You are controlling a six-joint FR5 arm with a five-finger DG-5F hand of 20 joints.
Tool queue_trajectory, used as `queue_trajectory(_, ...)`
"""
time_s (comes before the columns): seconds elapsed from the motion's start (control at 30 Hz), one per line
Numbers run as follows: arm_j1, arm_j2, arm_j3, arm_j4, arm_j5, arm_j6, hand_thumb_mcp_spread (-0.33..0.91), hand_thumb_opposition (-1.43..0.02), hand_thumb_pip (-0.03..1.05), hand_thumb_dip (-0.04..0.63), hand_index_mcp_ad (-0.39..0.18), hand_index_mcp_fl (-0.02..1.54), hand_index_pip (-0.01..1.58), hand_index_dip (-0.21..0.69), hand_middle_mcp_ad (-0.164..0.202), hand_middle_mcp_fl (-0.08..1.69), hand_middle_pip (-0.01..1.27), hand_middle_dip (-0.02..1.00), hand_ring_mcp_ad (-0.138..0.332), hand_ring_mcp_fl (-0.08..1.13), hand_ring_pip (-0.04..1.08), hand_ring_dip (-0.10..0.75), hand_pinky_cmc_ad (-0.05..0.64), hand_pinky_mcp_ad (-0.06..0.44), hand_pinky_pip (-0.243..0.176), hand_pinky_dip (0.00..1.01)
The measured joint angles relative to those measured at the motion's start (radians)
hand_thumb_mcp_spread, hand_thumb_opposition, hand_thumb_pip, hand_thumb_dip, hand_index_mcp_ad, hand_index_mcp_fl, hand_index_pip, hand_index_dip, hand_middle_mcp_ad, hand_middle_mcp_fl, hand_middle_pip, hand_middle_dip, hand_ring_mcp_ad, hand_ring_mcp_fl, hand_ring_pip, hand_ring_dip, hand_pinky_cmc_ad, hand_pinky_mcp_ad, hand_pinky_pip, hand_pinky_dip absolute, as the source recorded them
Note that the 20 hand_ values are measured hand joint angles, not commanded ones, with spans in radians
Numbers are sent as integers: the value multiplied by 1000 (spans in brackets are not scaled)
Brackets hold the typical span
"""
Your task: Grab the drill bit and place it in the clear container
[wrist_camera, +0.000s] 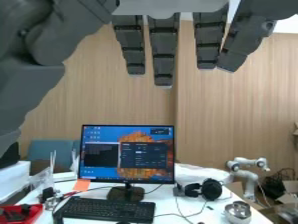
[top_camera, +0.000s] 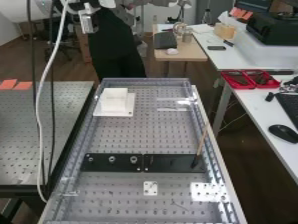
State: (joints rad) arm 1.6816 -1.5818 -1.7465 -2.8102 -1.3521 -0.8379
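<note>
1. Farthest left in the high view, a perforated metal table (top_camera: 18, 130) bears orange notes (top_camera: 8, 84) near its far edge.
2. The white arm (top_camera: 18, 9) comes in at the upper left, with a pale cable (top_camera: 40, 100) hanging down past that table.
3. In the wrist view the hand (wrist_camera: 163, 50) is released, its fingers straight and apart.
4. On the bench (top_camera: 133, 135), edged by clear walls, a dark strip (top_camera: 100, 168) lies crosswise, with three round metal pieces (top_camera: 112, 159) in a row; whether one is the drill bit, the pictures do not tell.
5. Beyond the strip, a white block (top_camera: 114, 98) stands on a white plate (top_camera: 128, 111).
6. On the strip's near side lies a small white plate with holes (top_camera: 150, 192).
7. A thin brown stick (top_camera: 201, 141) slants with its dark end at the strip's right part.
8. On the right-hand desk, red trays (top_camera: 238, 86) stand beyond a black mouse (top_camera: 283, 133).
</note>
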Motion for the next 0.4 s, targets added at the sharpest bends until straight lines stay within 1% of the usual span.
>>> queue_trajectory(0.1, 0, -1, 1, -3, 1, 3, 168, -696, 225, 28, 5, 202, 77, 246, 98, 269, 138, 194, 264, 80, 115, 58, 360, 251, -59, 175)
queue_trajectory(0.13, 0, -1, 2, -3, -2, 4, 168, -696, 225, 28, 17, 202, 77, 246, 106, 269, 138, 194, 264, 80, 115, 58, 360, 251, -59, 175)
queue_trajectory(0.23, -3, -3, 5, -4, -30, 6, 168, -696, 225, 28, 2, 223, 77, 246, 98, 281, 138, 194, 264, 80, 119, 58, 360, 251, -59, 175)
queue_trajectory(0.4, -6, -7, 12, -11, -35, 10, 168, -696, 225, 28, 3, 223, 77, 246, 98, 283, 138, 194, 265, 80, 119, 58, 361, 251, -59, 175)
